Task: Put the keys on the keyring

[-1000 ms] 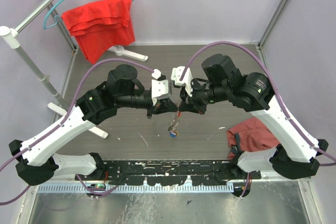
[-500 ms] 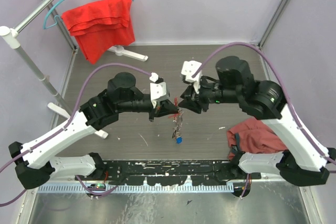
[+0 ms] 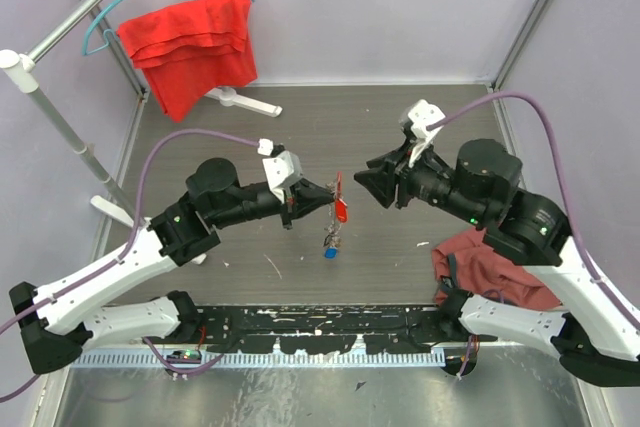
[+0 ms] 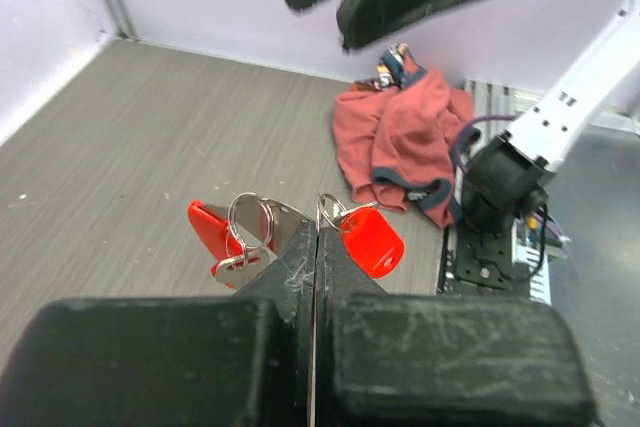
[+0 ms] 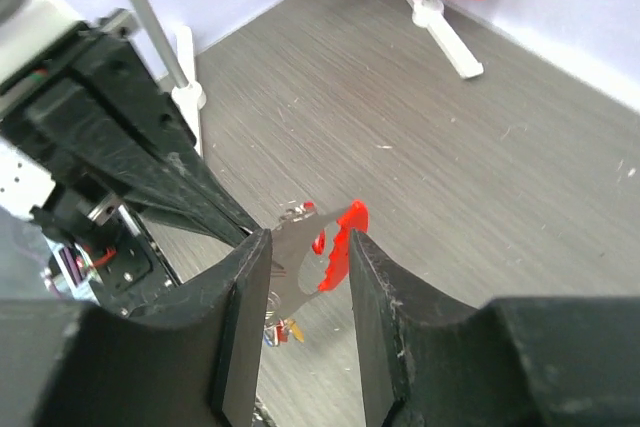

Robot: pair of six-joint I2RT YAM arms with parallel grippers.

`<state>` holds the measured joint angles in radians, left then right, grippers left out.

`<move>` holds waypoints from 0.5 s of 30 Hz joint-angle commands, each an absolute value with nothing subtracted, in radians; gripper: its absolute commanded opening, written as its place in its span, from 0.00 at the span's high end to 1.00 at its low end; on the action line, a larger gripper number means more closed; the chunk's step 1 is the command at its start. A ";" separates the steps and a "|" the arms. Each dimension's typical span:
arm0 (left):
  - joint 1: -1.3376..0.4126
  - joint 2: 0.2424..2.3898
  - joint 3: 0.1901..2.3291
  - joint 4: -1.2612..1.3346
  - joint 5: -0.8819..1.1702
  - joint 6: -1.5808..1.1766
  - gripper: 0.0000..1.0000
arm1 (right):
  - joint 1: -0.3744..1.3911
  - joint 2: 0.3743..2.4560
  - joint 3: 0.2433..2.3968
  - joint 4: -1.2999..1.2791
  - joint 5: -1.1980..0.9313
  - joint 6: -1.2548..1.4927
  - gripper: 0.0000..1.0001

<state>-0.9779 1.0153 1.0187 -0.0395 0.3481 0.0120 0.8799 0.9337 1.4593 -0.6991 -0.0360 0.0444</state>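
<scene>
Two black two-fingered hands: the left hand (image 3: 322, 195) and the right hand (image 3: 362, 175). One bunch of small silver metal keys (image 3: 335, 223). On it the left wrist view shows two red plastic heads (image 4: 372, 240) and two thin wire rings (image 4: 248, 217); the top view shows one blue tag (image 3: 329, 253). Two cloths: one bright red towel (image 3: 190, 42) on one teal wire hanger (image 3: 105, 15), and one dull red garment (image 3: 480, 257) on one grey wood-grain tabletop (image 3: 401, 93).
</scene>
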 commanded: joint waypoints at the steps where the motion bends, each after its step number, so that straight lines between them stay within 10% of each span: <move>1: -0.980 0.965 0.978 0.124 0.200 -0.033 1.00 | 0.878 0.924 1.388 -0.535 0.059 0.277 0.57; 15: -0.978 0.911 0.943 0.128 0.043 -0.039 1.00 | 0.508 0.837 1.023 -0.010 -0.537 0.690 0.39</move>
